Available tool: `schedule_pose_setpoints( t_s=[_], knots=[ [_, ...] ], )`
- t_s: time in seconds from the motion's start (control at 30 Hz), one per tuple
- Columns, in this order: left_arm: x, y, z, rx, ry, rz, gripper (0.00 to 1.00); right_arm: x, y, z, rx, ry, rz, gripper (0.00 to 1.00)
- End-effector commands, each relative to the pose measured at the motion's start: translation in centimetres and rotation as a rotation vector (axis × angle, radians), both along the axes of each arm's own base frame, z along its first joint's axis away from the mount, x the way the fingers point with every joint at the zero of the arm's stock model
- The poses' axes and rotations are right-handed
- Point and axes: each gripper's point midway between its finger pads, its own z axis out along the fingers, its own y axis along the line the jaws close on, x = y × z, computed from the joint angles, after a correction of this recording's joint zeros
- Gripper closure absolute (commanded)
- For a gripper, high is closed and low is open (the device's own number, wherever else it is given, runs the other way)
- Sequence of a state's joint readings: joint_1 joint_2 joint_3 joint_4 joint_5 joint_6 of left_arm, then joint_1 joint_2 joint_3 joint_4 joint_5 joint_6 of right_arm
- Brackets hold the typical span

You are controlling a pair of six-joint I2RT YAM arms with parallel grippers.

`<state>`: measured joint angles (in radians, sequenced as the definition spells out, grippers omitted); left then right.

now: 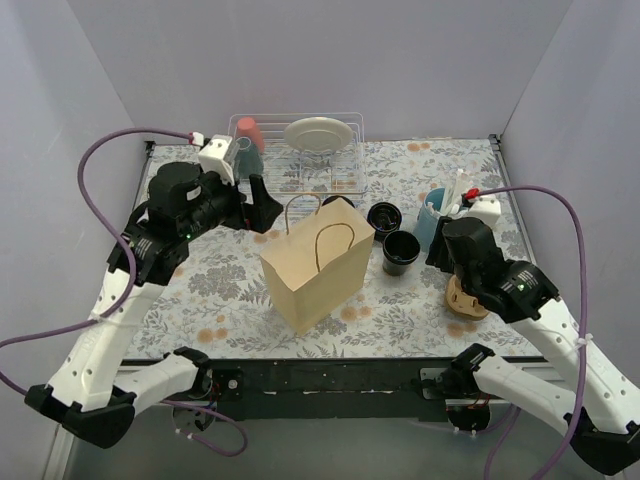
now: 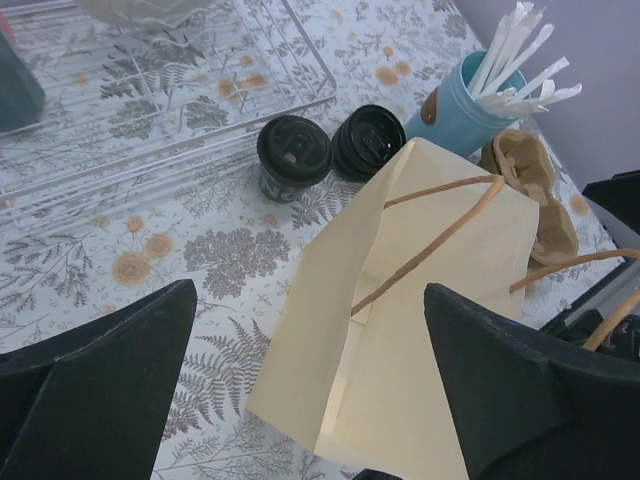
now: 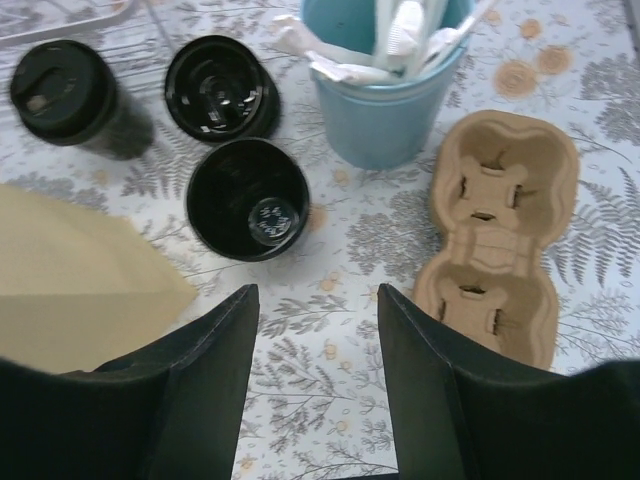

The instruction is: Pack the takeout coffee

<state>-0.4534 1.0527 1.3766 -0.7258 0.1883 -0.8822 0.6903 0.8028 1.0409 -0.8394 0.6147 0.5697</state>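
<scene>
From above, the left gripper (image 1: 262, 207) hung spread wide with the brown paper bag (image 1: 318, 262) just to its right; its wrist view showed that bag below parted fingers (image 2: 100, 390) (nothing pinched); the right wrist view showed the right gripper (image 3: 318, 300) spread and empty, the open black cup (image 3: 247, 198) just ahead, the ringed-lid cup (image 3: 222, 87) beyond.

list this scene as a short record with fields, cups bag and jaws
paper bag: upright, mouth open, centre of scene
open cup: black, no lid, right of the bag
ringed lid: black, just behind the open cup; cup under it unclear
lidded cup: black, between bag and dish rack
blue cup: holds white sticks, right of the ringed lid
cup carrier: cardboard, empty, lying flat
left jaws: open, empty, by the bag's mouth
right jaws: open, empty, near the open cup
in bag: no cup seen
</scene>
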Motion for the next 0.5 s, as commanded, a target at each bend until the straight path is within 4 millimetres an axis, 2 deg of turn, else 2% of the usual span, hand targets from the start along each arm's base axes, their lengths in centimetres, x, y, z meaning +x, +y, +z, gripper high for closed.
schedule_pose_setpoints(
  t_s=[0.0,0.03,0.07,0.13,0.17,0.2,0.23,0.27,0.3,0.33,0.37,0.4,0.47],
  knots=[
    [-0.5,3.4,1.5,0.009,-0.038,0.175,0.02,0.9,-3.5,-1.3,-0.096,0.009,-0.149,0.39],
    [-0.5,4.4,0.9,0.025,-0.029,0.228,0.02,1.2,-3.7,-1.8,-0.104,0.021,-0.145,0.38],
    [-0.6,5.1,-0.1,0.038,-0.017,0.263,0.02,1.5,-4.8,-2.4,-0.130,0.038,-0.167,0.37],
    [-1.1,7.0,-0.3,0.039,-0.045,0.349,0.02,1.9,-5.2,-3.6,-0.125,0.085,-0.159,0.36],
    [-1.2,7.5,-1.8,0.057,-0.028,0.373,0.02,2.5,-6.9,-3.8,-0.126,0.089,-0.205,0.36],
    [-1.2,8.4,-2.2,0.065,-0.035,0.424,0.02,2.6,-6.6,-4.9,-0.091,0.123,-0.174,0.36],
    [-1.6,9.1,-1.7,0.039,-0.063,0.453,0.02,2.8,-7.0,-5.2,-0.074,0.132,-0.174,0.36],
    [-1.7,9.7,-3.1,0.055,-0.049,0.483,0.02,3.3,-8.8,-5.4,-0.065,0.128,-0.214,0.36],
    [-1.8,10.3,-3.3,0.048,-0.060,0.516,0.02,3.5,-8.3,-6.5,-0.023,0.161,-0.166,0.36],
    [-2.0,11.2,-2.9,0.031,-0.098,0.558,0.02,3.7,-8.7,-7.1,-0.007,0.174,-0.160,0.35],
    [-2.1,11.4,-4.1,0.040,-0.096,0.568,0.02,4.1,-10.3,-7.4,0.009,0.171,-0.192,0.35],
    [-2.2,11.7,-4.4,0.035,-0.102,0.578,0.02,4.2,-9.9,-8.7,0.033,0.211,-0.138,0.35],
    [-2.8,12.0,-4.0,-0.003,-0.142,0.582,0.02,4.4,-11.3,-9.9,0.048,0.232,-0.158,0.34]
  ],
)
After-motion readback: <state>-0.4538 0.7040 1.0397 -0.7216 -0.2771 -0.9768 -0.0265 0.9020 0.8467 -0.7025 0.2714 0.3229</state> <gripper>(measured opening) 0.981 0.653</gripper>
